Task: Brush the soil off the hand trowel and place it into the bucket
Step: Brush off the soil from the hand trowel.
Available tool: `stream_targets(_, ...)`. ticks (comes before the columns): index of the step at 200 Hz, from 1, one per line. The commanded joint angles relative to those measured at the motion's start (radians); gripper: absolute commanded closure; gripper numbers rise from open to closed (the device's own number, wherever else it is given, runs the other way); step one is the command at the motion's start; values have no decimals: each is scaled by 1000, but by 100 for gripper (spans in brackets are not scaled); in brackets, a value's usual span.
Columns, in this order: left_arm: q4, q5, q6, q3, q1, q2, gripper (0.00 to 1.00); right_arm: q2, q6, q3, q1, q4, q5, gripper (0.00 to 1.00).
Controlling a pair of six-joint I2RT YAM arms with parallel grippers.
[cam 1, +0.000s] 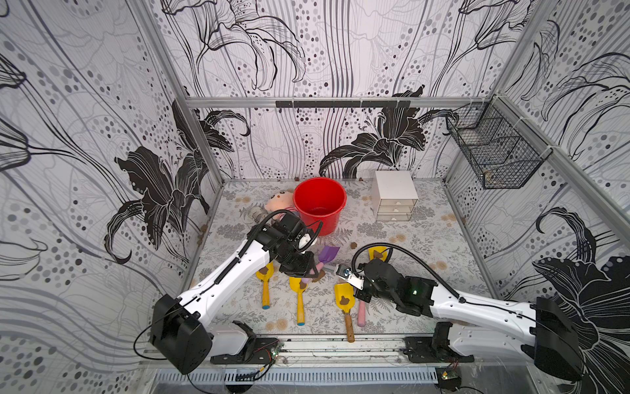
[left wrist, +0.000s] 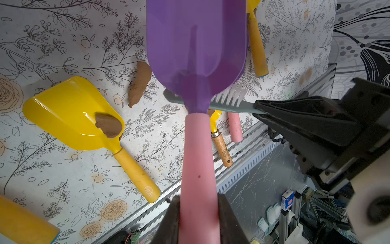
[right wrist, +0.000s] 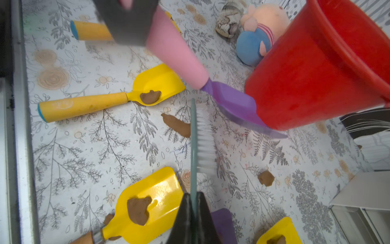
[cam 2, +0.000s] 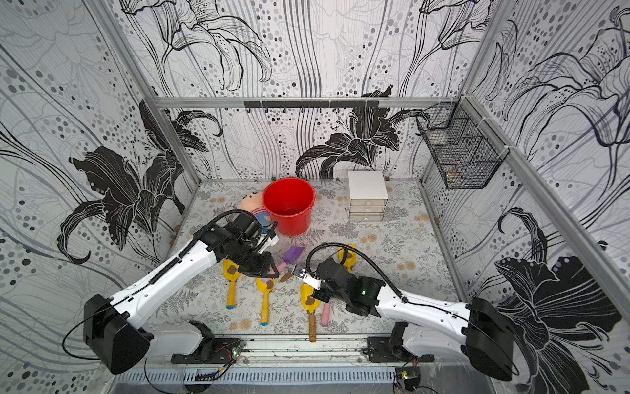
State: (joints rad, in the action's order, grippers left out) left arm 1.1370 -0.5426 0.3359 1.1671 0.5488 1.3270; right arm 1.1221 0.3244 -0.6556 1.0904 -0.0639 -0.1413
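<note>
Left fingers [left wrist: 229, 219] are gripping the pink-handled purple plastic trowel [left wrist: 196, 42], right fingers [right wrist: 203, 219] the white-bristled teal brush [right wrist: 205, 137]; blade seemingly clean, red plastic bucket [right wrist: 306, 74] next.

The bucket [cam 1: 329, 225] was a round, bright-red pail with a rolled rim, standing upright and tapering toward its base. Just in front of the bucket, the hand trowel [cam 1: 329, 254] hung clear of the table. Its pink handle was clamped in the left gripper [left wrist: 198, 198] and its purple blade [left wrist: 196, 52] pointed toward the bucket's wall, its face plain purple. A teal brush [left wrist: 230, 101] with white bristles crossed beside the trowel's neck; contact could not be told. One elongated brown clump of soil [right wrist: 177, 126] lay on the table in front of the bucket, beneath the trowel, and a smaller clump [right wrist: 266, 178] lay near the bucket's base.
</note>
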Motion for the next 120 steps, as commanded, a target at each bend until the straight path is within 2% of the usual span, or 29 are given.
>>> stream_targets(1,-3,-20,-12,11,8,8,100,7,42,-40,6,67,5,100)
stream_targets(29,-1,-25,-15,17,10,10,100,1,54,-25,5,90,-58,100)
stream_targets(73,35,-31,-44,58,8,-7,100,48,97,-13,-8,43,-329,100)
stream_targets(120,50,-55,-54,59,9,16,100,21,226,62,62,205,-180,100)
